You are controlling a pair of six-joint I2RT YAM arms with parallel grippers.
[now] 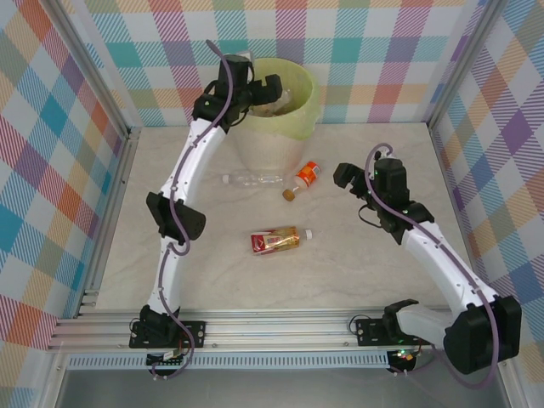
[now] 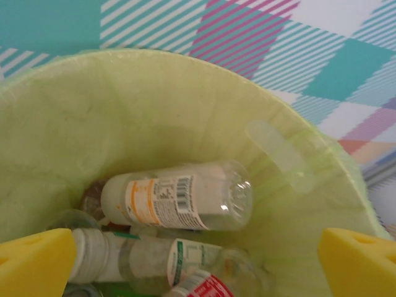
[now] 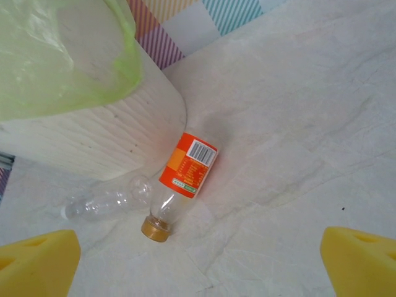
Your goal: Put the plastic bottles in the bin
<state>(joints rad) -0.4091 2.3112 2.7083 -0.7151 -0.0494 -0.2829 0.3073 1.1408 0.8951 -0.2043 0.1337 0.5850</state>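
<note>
Several bottles [image 2: 179, 201] already lie in the bin [image 1: 274, 144] at the far edge of the bench [image 1: 382, 272], three to go: clear bottle [image 1: 252, 179] and orange-label bottle [image 1: 304, 177] by its near wall, red-label bottle [image 1: 276, 241] mid-bench; left gripper [image 1: 255, 87] open and empty over the bin, right gripper [image 1: 350, 177] open above the orange-label bottle.

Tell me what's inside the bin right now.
The bin holds an orange-labelled bottle on top, with a green-labelled bottle and red-labelled bottle lower. Whatever lies under them is covered.

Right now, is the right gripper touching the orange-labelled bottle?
Apart. The right wrist view shows bare table between the right gripper and the orange-labelled bottle.
</note>
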